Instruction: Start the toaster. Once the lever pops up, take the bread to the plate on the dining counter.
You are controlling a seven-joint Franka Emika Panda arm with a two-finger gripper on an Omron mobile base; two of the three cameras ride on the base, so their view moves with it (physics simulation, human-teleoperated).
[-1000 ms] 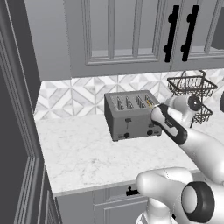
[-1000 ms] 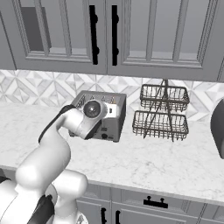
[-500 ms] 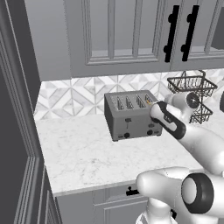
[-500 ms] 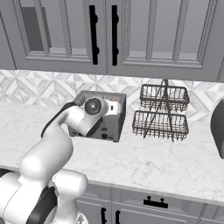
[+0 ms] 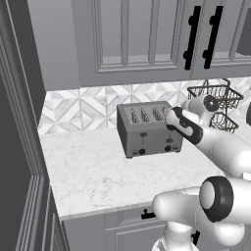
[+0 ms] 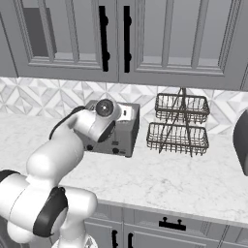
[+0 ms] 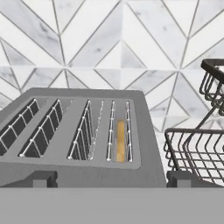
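Observation:
The grey four-slot toaster (image 5: 147, 139) (image 6: 122, 135) stands on the marble worktop against the tiled wall. Seen from the hand, its top (image 7: 145, 131) lies just below, and the tan bread (image 7: 120, 141) sits deep in the rightmost slot. My gripper (image 7: 111, 179) (image 5: 171, 117) hovers over the toaster's right end, open wide, with nothing between its fingertips (image 7: 43, 178). Two black levers (image 5: 143, 135) and the knobs show on the front face. The plate and the dining counter are out of view.
A two-tier black wire basket rack (image 5: 215, 100) (image 6: 181, 123) (image 7: 197, 148) stands close to the toaster's right. Grey wall cabinets (image 6: 116, 38) hang overhead. A dark appliance (image 6: 242, 143) sits at the far right, and a tall cabinet side (image 5: 19, 147) bounds the left.
The hand has crept slightly left and up, nearer over the toaster's right end. The jaws have stayed wide open, and the toaster and bread have not moved.

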